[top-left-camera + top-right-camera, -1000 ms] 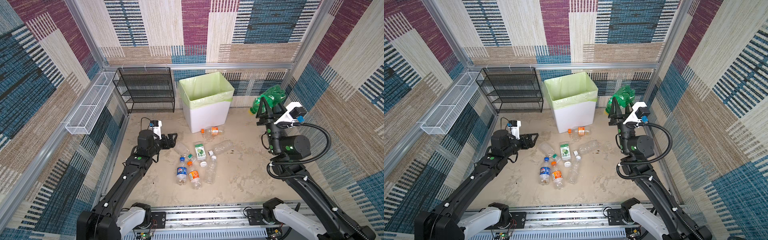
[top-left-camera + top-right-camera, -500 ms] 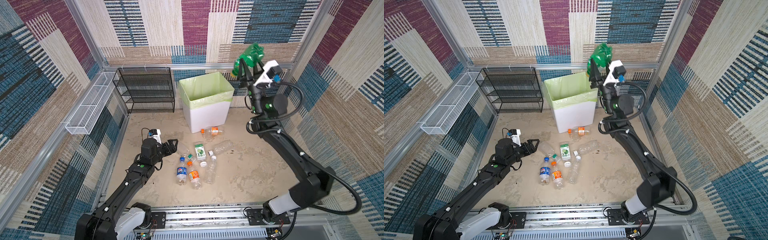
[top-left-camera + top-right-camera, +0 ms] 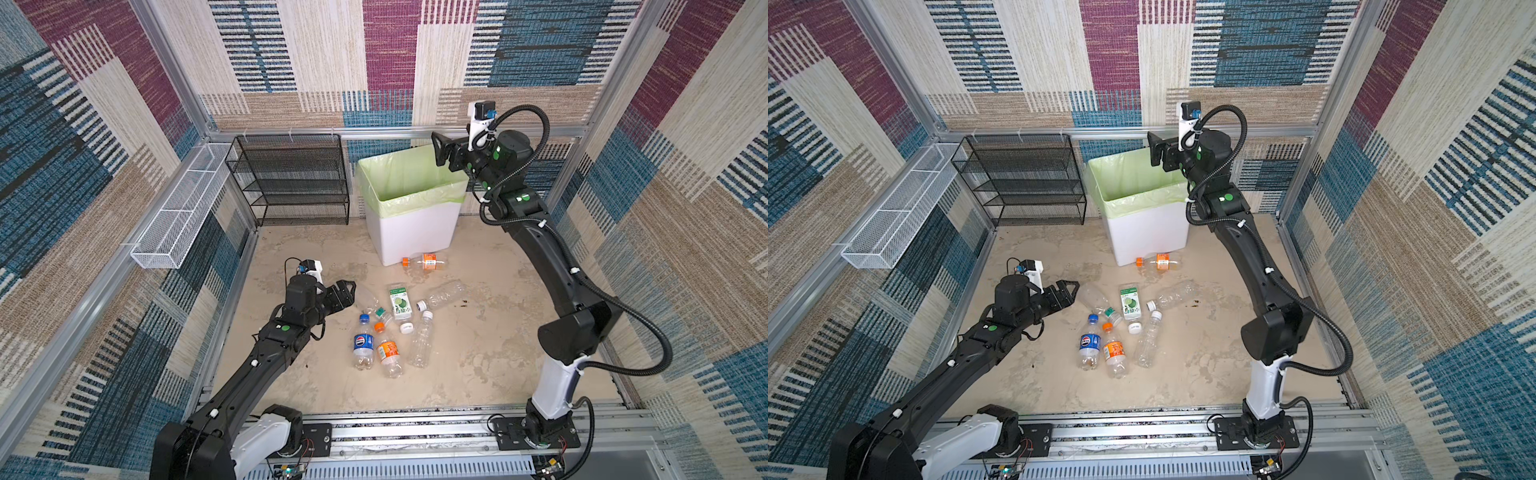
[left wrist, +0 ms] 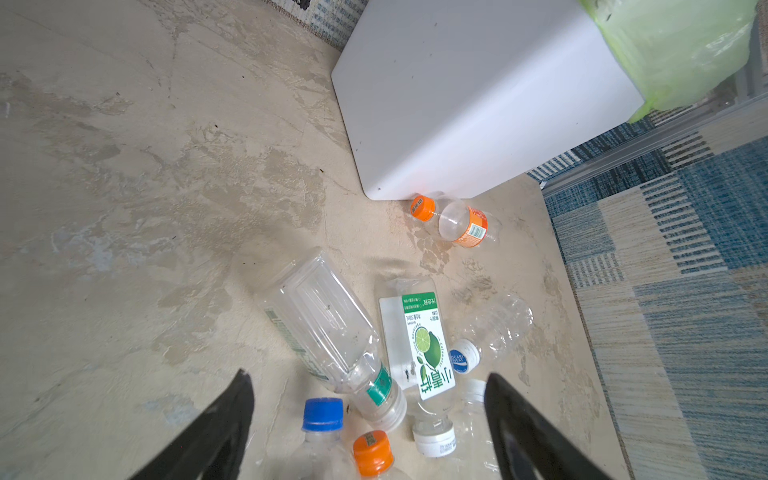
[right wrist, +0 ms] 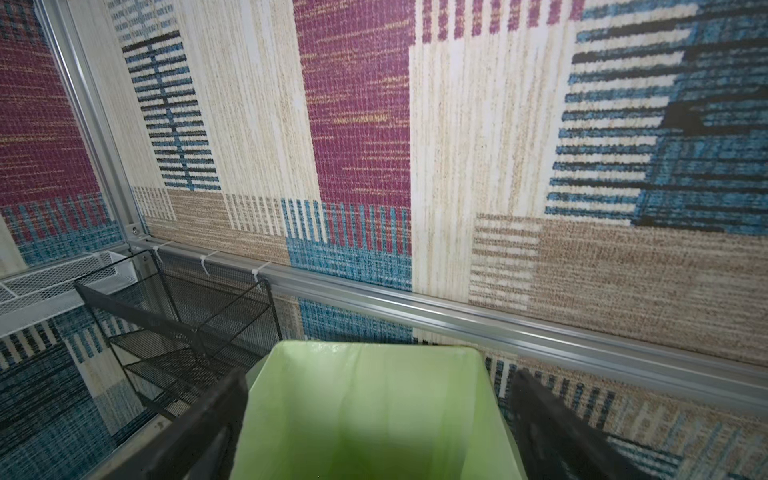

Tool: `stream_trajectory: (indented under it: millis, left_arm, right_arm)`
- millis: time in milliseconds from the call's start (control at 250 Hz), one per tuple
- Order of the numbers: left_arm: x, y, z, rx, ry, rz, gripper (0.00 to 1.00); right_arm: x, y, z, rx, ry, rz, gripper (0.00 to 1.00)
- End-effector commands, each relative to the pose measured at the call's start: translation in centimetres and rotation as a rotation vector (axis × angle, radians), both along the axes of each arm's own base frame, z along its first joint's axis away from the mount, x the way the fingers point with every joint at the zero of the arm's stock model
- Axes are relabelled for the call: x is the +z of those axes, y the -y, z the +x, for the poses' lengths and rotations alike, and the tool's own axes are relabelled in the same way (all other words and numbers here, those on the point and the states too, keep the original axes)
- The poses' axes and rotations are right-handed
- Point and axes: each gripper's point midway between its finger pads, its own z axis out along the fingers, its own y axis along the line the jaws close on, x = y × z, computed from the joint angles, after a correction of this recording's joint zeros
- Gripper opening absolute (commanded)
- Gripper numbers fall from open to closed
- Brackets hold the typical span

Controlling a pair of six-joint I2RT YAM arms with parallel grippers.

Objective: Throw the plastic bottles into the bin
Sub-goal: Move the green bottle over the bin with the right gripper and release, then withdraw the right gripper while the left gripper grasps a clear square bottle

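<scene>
Bottles (image 3: 1128, 302): seven in view, all lying on the desk (image 3: 478, 353), none gripped. Six cluster at desk centre: blue-capped cola bottle (image 3: 363, 343); orange bottle (image 3: 388, 353) just beside it at 3 o'clock; clear white-capped bottle (image 3: 422, 343); lime-label bottle (image 3: 400, 302); clear teal-banded bottle (image 3: 371, 300); crinkled clear bottle (image 3: 446, 294). The seventh, a stray bottle (image 3: 426, 262) with orange cap and label, lies on its side just beside the bin's foot, at the bin's 6 o'clock. Bin (image 3: 415, 237): white, rectangular, upright at the desk's 12 o'clock, pale green bag (image 3: 409, 201) folded over the rim. Right pincer (image 3: 441, 150): fingers spread wide, nothing between them, raised above the bin's 2 o'clock corner; its wrist view looks down into the bag's mouth. Left pincer (image 3: 348, 293): fingers spread wide, holding nothing, low over the desk at the cluster's 9 o'clock, near the teal-banded bottle; contact cannot be told. Desk: beige, mottled, stained. Room: walls (image 3: 386, 50) of patchwork woven fabric in maroon, blue, cream and tan, on an aluminium frame (image 3: 374, 132). Black mesh rack (image 3: 291, 183) at 11 o'clock beside the bin; white mesh basket (image 3: 178, 220) on the 9 o'clock wall.
</scene>
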Motion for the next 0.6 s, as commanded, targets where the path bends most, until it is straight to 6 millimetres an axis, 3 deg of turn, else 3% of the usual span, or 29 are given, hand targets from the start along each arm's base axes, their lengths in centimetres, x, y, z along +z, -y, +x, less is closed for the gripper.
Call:
stream_trajectory:
  millis: [0, 92, 324, 456, 596]
  left_arm:
    - [-0.7, -0.2, -0.1, -0.006, -0.033, 0.039, 0.88]
    - [-1.7, 0.1, 0.0, 0.012, -0.081, 0.009, 0.87]
    - [-5.4, 1.5, 0.5, 0.062, -0.269, -0.028, 0.86]
    - [-6.6, 2.3, 1.5, 0.082, -0.320, -0.054, 0.86]
    - [-7.3, 2.8, 2.5, 0.096, -0.368, -0.059, 0.86]
  right_arm:
    - [1.5, 2.6, -2.5, -0.061, 0.093, 0.073, 0.99]
    - [-1.0, 4.8, -4.2, -0.099, 0.069, 0.096, 0.99]
    - [-12.4, 10.3, -5.9, -0.210, -0.182, 0.130, 0.99]
    - [-18.0, 11.7, -7.2, -0.237, -0.308, 0.142, 0.99]
    - [-21.9, 12.2, -8.5, -0.247, -0.406, 0.145, 0.99]
